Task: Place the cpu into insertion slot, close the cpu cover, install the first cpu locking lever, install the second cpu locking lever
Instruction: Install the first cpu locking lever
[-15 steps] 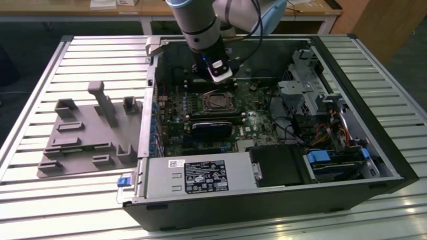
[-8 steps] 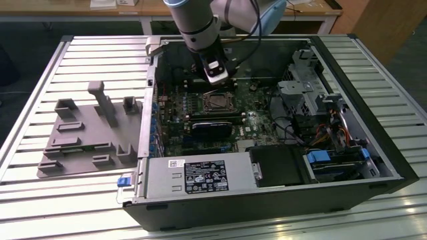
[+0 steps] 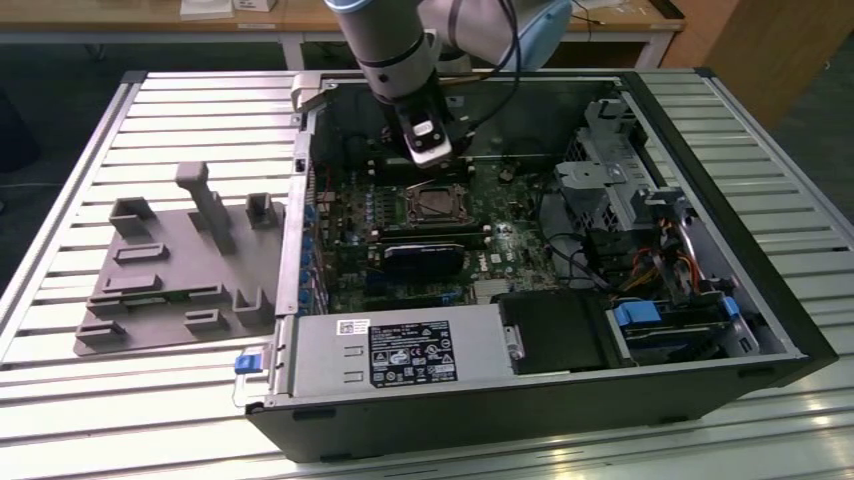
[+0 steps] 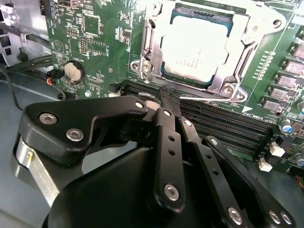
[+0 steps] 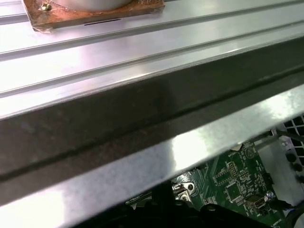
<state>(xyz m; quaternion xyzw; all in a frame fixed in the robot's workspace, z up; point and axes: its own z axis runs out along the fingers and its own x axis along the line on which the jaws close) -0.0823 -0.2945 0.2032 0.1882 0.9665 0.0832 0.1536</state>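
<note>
Gripper [image 4: 164,97] fingers were seen pinched together, nothing clearly held, tips by a locking lever [image 4: 204,98]. Cpu [image 4: 197,47] was seated in insertion slot [image 4: 204,8], mid motherboard [image 4: 104,42], w/ cpu cover [image 4: 249,28] lowered over it; lever locking was judged unfinished.

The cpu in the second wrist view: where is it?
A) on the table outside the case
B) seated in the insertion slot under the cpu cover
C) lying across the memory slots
B: the cpu shows through the window of the cpu cover, which lies flat around it.
</note>
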